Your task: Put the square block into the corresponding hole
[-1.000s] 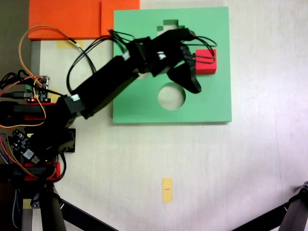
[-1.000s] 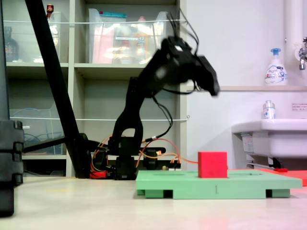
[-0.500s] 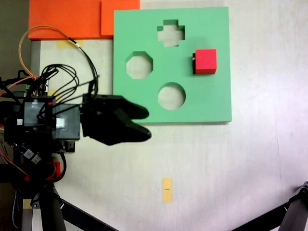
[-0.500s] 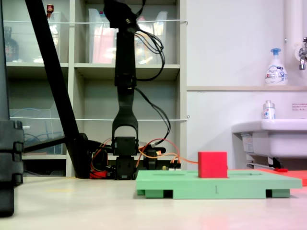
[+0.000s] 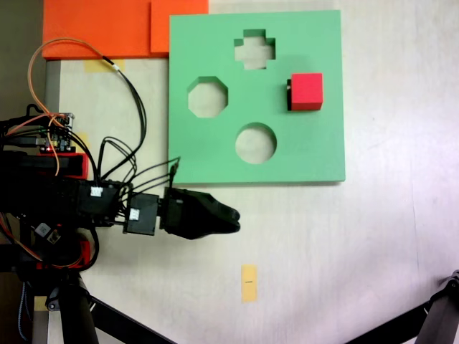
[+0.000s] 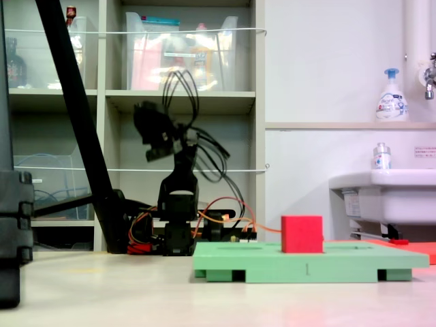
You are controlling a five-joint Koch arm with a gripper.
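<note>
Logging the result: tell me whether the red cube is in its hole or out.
Partly in. The red cube sits in the green board with a dark gap at its left edge; side on, it stands well above the board.

1. The green board (image 5: 315, 154) looks like matte foam, soft and flat-toned with no shine; in the side-on fixed view (image 6: 340, 262) its edge is just as dull.
2. The square block (image 5: 306, 91) is matte too, with plain red faces that could be foam or plastic.
3. The orange slabs (image 5: 100, 29) have the same dull foamy finish.
4. The arm (image 5: 107, 204) looks like black plastic, slightly glossy on the gripper (image 5: 231, 215) shell, and it has rubbery-looking cables (image 5: 129, 100).
5. The table (image 5: 387, 244) is pale and smooth with a faint sheen.
6. The yellow tag (image 5: 248, 282) looks like paper or tape.
7. The sink (image 6: 385, 197) seems to be glossy white ceramic or plastic.
</note>
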